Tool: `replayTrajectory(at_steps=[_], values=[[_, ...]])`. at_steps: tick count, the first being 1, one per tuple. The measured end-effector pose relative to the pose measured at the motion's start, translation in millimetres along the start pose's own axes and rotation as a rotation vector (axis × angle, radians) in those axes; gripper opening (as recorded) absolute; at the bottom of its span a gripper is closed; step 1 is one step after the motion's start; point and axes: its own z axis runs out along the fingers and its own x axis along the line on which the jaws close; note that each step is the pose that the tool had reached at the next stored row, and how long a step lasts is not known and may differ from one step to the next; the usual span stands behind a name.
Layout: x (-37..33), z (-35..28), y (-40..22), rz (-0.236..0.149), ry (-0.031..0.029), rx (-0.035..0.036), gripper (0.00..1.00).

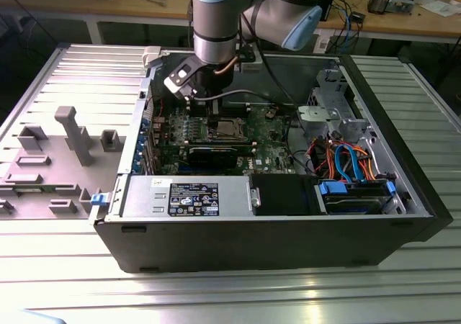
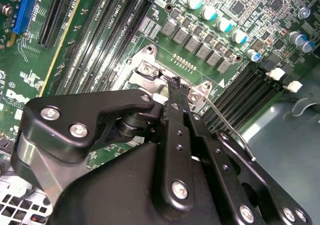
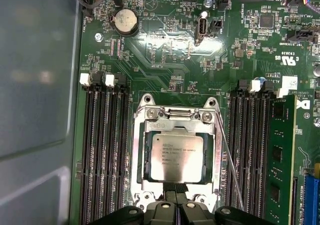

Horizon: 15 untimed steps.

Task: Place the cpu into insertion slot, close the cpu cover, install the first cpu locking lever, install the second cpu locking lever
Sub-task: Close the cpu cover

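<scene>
Pressed-together fingertips (image 3: 167,207) of the hand (image 3: 176,185) sit at the edge of the cover (image 3: 139,155) over the cpu (image 3: 176,157), where a slip could scratch the board (image 3: 165,45) or flick the unlatched lever (image 3: 231,167) beside it.

The dull silver cpu (image 3: 176,156) lies flat within the window of the lowered grey cpu cover (image 3: 177,126).

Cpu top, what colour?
Dull silver with dark print; the cpu shows best in the first wrist view.

Ribbed metal table (image 1: 216,299) carries an open computer case (image 1: 252,241) and grey fixtures (image 1: 75,133).
</scene>
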Motion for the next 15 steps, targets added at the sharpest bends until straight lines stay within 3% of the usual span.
replayTrajectory(at_steps=[6, 11, 14, 15], values=[[0.0, 3.3, 0.0, 0.0, -0.0002, 0.0002, 0.11], [0.1, -4.5, 0.3, 0.0, -0.0003, 0.0, 0.11], [-0.3, -4.6, 5.0, 0.0, -0.0025, 0.0002, 0.11], [-0.8, -4.3, 12.7, 0.0, -0.004, 0.0004, 0.11]])
